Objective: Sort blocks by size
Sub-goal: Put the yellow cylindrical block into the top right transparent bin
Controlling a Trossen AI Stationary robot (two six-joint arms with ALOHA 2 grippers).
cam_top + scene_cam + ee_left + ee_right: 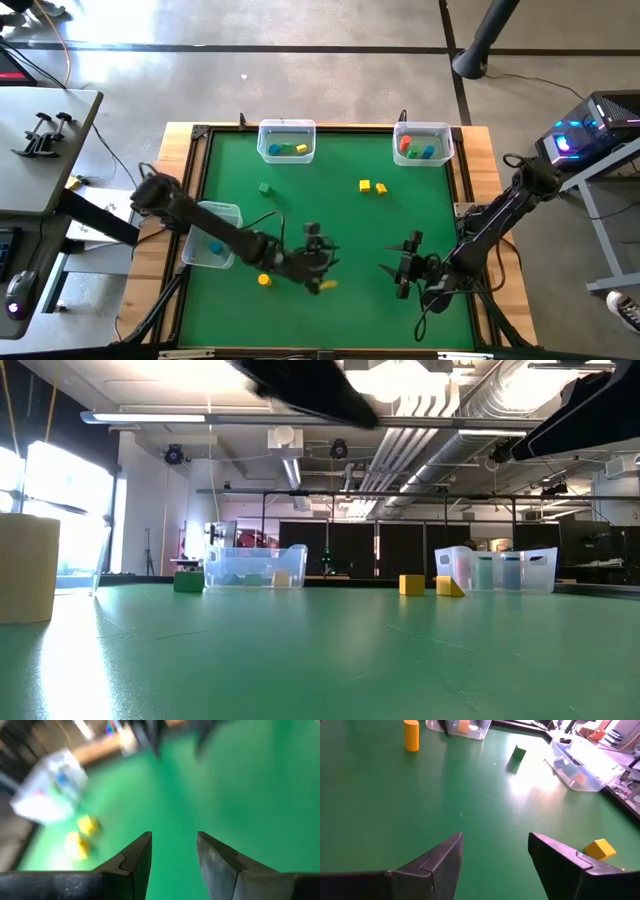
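My left gripper [318,262] hangs released, empty, above the green mat; my right gripper [405,268] waits released nearby.

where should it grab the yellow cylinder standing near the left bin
Across its curved sides at mid-height, coming straight down from above. The yellow cylinder stands upright on the green mat, apart from the clear bin, so both sides look free. The left gripper is nearest, its fingers apart.
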